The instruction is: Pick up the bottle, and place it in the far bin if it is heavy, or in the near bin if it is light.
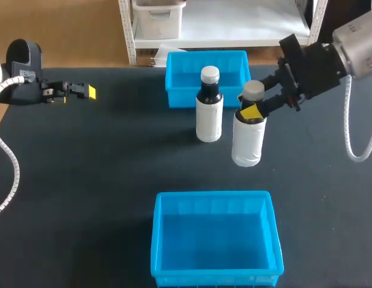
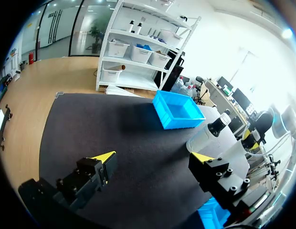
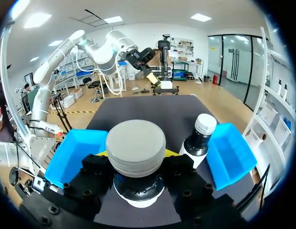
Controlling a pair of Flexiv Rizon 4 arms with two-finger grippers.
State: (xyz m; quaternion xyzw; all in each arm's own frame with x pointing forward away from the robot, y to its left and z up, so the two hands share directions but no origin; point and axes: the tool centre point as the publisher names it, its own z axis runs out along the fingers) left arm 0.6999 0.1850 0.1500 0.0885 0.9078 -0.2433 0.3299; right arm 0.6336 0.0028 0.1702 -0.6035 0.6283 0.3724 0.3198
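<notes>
1. Right hand point(image 1: 253, 108) point(image 3: 137, 155): fingers closed on the dark neck of the bottle point(image 1: 247, 141), one from each side, just under its grey cap.
2. The bottle has a white body and sits slightly right of the counter's middle, between the two bins. I cannot tell whether its base touches the counter point(image 1: 84, 180).
3. The second bottle point(image 1: 209, 117) point(image 3: 199, 136) stands upright just left of the gripped one. It looks the same: white body, dark neck, pale cap.
4. The far bin point(image 1: 174, 90) is blue and lies right behind the second bottle.
5. The near bin point(image 1: 157, 240) is blue and sits at the near edge, well apart from both bottles.
6. Left hand point(image 1: 84, 92) point(image 2: 155, 157): fingers spread wide, holding nothing, over the far left of the counter.
</notes>
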